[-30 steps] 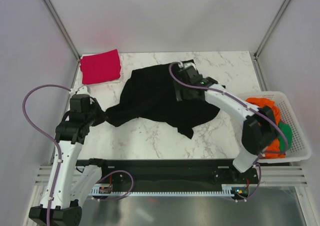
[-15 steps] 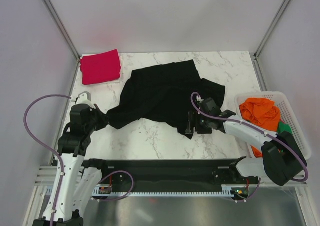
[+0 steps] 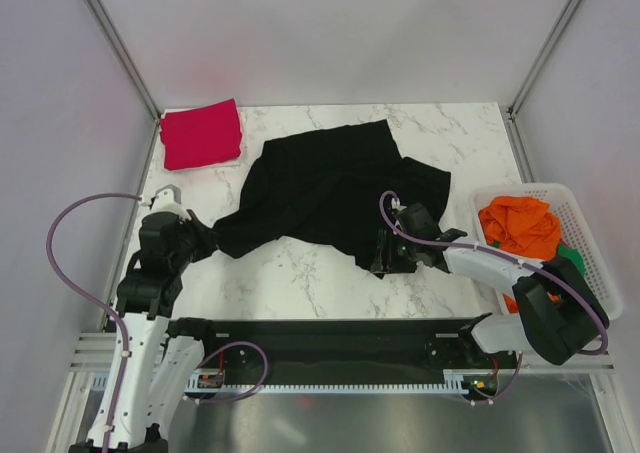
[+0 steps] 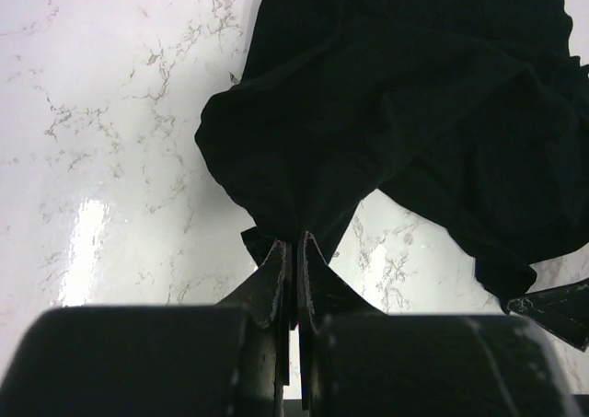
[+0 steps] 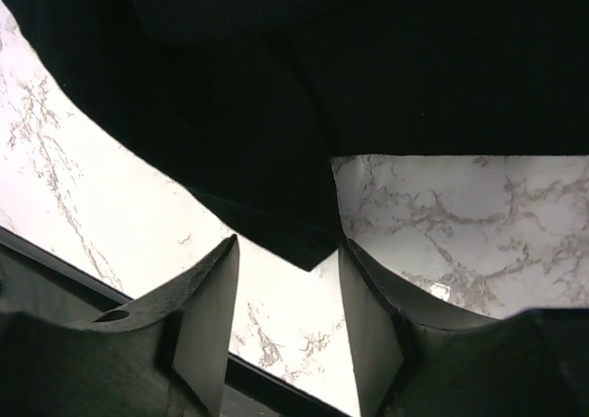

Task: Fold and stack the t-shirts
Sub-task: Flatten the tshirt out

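A black t-shirt (image 3: 330, 188) lies spread and crumpled across the middle of the marble table (image 3: 300, 273). My left gripper (image 3: 203, 239) is shut on the shirt's near-left corner; the left wrist view shows the cloth (image 4: 396, 113) pinched between the closed fingers (image 4: 271, 283). My right gripper (image 3: 382, 256) is open at the shirt's near-right corner. In the right wrist view that corner (image 5: 294, 242) pokes between the spread fingers (image 5: 207, 320), and I cannot tell whether they touch it. A folded red t-shirt (image 3: 201, 133) lies at the far left.
A white basket (image 3: 592, 263) at the right edge holds orange (image 3: 520, 223) and green (image 3: 572, 263) shirts. A black rail (image 3: 320, 338) runs along the table's near edge. Grey walls close in the left, back and right sides.
My right arm has swung from the shirt's far edge down to its near-right corner and sits a little closer to it than before. The shirt's far edge now lies flat. My left gripper keeps its hold.
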Motion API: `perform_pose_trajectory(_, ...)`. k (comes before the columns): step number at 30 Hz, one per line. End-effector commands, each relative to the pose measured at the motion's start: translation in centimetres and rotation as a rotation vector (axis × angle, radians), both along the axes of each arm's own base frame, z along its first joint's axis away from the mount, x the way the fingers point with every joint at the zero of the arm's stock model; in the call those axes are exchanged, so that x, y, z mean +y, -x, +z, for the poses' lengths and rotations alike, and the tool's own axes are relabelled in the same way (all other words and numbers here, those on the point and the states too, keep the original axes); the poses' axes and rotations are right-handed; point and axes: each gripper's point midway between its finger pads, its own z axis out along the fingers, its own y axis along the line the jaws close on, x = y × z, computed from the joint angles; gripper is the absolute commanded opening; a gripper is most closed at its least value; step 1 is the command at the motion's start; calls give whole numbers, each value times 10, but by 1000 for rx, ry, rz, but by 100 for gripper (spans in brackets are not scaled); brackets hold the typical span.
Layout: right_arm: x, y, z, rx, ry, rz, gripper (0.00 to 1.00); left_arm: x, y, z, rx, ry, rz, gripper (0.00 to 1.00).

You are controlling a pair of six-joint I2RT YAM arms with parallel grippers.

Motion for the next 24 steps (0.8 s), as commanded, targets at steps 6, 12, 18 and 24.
perform_pose_trajectory(6,6,-2,-8,-42,2,13,37,2,-9,8,-44,-17,-4,2)
perform_pose_trajectory(12,5,-4,-5,-66,10,10,0,1,-9,10,-48,-15,-6,2)
perform_pose_trajectory(18,-4,-12,15,-127,42,-22,9,3,-9,12,-58,-19,-2,2)
perform_pose_trajectory(24,-18,-11,28,-191,90,-22,57,3,-9,12,-60,-22,-3,2)
